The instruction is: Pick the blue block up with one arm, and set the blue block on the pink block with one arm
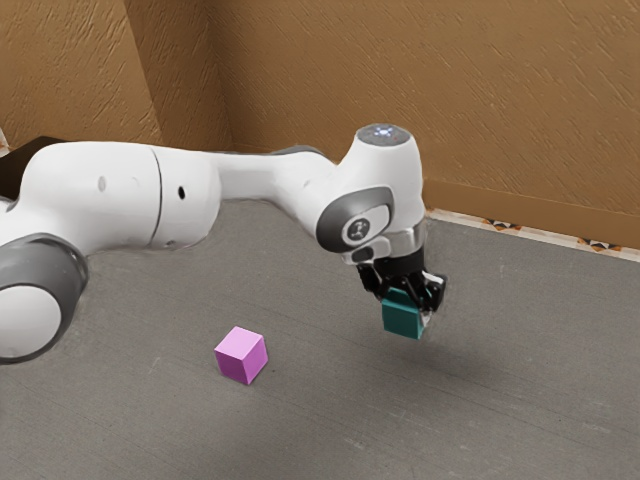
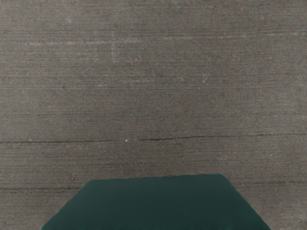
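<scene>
The claw (image 1: 410,303) is closed on the blue block (image 1: 402,321), a finger on each side, and holds it in the air above the table (image 1: 540,400), probably so it can travel without dragging. The pink block (image 1: 241,355) lies well apart, toward the exterior view's left.

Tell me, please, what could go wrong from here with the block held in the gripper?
1. The gripper holds the teal block by its upper part, above the table; it may slip during the carry.
2. The pink block lies apart, toward the exterior view's left, and its top looks no larger than the teal block; an off-centre release could tip it off.
</scene>
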Robot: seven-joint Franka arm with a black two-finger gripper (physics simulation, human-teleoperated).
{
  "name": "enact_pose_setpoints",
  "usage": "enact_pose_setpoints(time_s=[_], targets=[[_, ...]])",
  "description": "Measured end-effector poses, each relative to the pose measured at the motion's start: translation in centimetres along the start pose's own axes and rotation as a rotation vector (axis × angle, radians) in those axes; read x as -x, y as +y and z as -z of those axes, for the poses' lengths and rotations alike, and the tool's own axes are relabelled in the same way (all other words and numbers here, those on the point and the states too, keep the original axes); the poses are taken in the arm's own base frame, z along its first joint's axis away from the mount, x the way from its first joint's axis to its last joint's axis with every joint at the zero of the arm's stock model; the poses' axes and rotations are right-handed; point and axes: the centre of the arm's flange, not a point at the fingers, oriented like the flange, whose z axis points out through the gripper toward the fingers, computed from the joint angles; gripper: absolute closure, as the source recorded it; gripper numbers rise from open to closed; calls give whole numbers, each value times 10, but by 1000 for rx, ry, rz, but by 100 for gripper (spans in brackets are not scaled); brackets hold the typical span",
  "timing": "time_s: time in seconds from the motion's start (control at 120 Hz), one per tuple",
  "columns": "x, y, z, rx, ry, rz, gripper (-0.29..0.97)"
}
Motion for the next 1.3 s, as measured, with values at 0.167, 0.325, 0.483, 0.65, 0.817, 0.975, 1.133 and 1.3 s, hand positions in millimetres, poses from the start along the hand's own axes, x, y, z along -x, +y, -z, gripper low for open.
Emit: enact_pose_setpoints(time_s=[0.167,0.325,0.483,0.65,0.817,0.975,1.133,1.3], targets=[[-45,54,13,40,-3,51,30],[-69,143,16,59,-47,153,31],[-81,190,24,53,-124,173,32],[-106,229,22,62,-154,168,32],[-119,266,10,71,-161,176,32],[-130,292,8,81,-164,185,32],[-132,263,9,70,-171,104,31],[-149,228,14,52,-175,43,30]])
